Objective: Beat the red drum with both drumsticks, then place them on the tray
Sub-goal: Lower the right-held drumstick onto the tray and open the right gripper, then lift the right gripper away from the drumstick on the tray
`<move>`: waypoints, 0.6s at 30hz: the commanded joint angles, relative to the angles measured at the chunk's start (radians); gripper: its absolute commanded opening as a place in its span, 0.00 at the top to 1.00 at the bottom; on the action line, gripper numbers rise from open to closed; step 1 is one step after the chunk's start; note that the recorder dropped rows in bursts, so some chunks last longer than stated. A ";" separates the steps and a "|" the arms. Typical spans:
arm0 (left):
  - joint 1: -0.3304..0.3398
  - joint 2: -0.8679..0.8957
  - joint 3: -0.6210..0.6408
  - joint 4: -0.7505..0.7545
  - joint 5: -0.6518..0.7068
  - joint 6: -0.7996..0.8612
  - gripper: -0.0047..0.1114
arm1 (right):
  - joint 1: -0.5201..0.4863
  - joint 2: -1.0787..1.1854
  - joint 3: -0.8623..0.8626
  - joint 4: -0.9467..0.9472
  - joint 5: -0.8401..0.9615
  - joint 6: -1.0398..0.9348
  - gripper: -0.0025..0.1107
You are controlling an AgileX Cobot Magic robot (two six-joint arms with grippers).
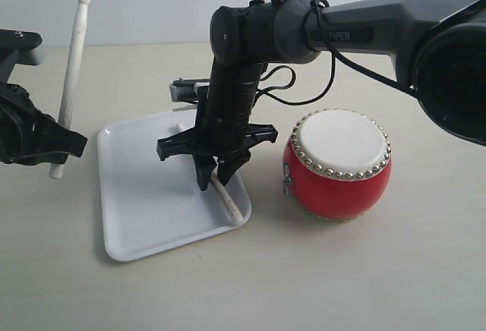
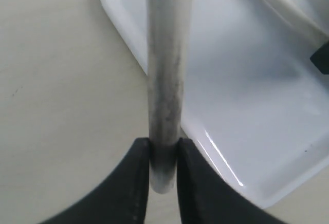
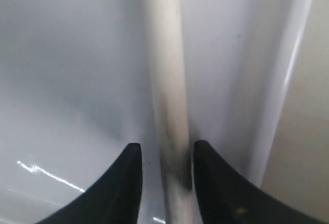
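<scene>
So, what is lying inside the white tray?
One drumstick lies in the tray near the rim beside the red drum, between the open jaws of the right gripper. The arm hides part of the stick and the tray floor behind it.

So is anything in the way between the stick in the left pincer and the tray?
Nothing visible. The held drumstick stands just left of the tray; the other drumstick and right pincer occupy only its right side.
</scene>
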 commanded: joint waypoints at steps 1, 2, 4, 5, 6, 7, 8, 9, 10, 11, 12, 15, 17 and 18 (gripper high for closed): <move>0.001 0.001 0.003 -0.008 -0.007 0.001 0.96 | 0.000 -0.004 -0.009 -0.009 -0.047 0.002 0.61; 0.001 0.001 0.003 -0.009 -0.010 0.001 0.96 | 0.000 -0.004 -0.014 -0.009 -0.056 0.002 0.60; 0.001 0.001 0.003 -0.020 -0.024 0.001 0.96 | 0.000 -0.004 -0.030 -0.011 -0.058 0.002 0.59; 0.001 0.001 0.003 -0.029 -0.032 0.001 0.96 | 0.000 -0.004 -0.040 -0.011 -0.058 0.002 0.59; 0.001 0.001 0.003 -0.029 -0.035 0.001 0.96 | 0.000 -0.004 -0.050 -0.011 -0.056 0.002 0.59; 0.001 0.001 0.003 -0.029 -0.036 0.001 0.96 | 0.000 -0.004 -0.059 -0.011 -0.054 0.002 0.60; 0.001 0.001 0.003 -0.029 -0.036 0.001 0.96 | 0.000 -0.004 -0.063 -0.013 -0.051 0.002 0.60; 0.001 0.001 0.003 -0.029 -0.036 0.001 0.96 | 0.000 -0.004 -0.065 -0.016 -0.051 0.002 0.61; 0.001 0.001 0.003 -0.029 -0.036 0.001 0.96 | 0.000 -0.004 -0.065 -0.021 -0.051 0.002 0.62; 0.001 0.001 0.003 -0.029 -0.034 0.001 0.96 | 0.000 -0.004 -0.065 -0.032 -0.053 0.002 0.62; 0.001 0.001 0.003 -0.029 -0.034 0.001 0.96 | 0.000 -0.004 -0.065 -0.050 -0.053 0.002 0.62; 0.001 0.001 0.003 -0.030 -0.031 0.002 0.96 | 0.000 -0.004 -0.065 -0.091 -0.040 0.002 0.62; 0.001 0.001 0.003 -0.030 -0.031 0.002 0.96 | 0.000 -0.004 -0.065 -0.098 -0.036 0.002 0.62; 0.001 0.001 0.003 -0.033 -0.031 0.002 0.96 | 0.000 -0.004 -0.065 -0.098 -0.036 0.002 0.62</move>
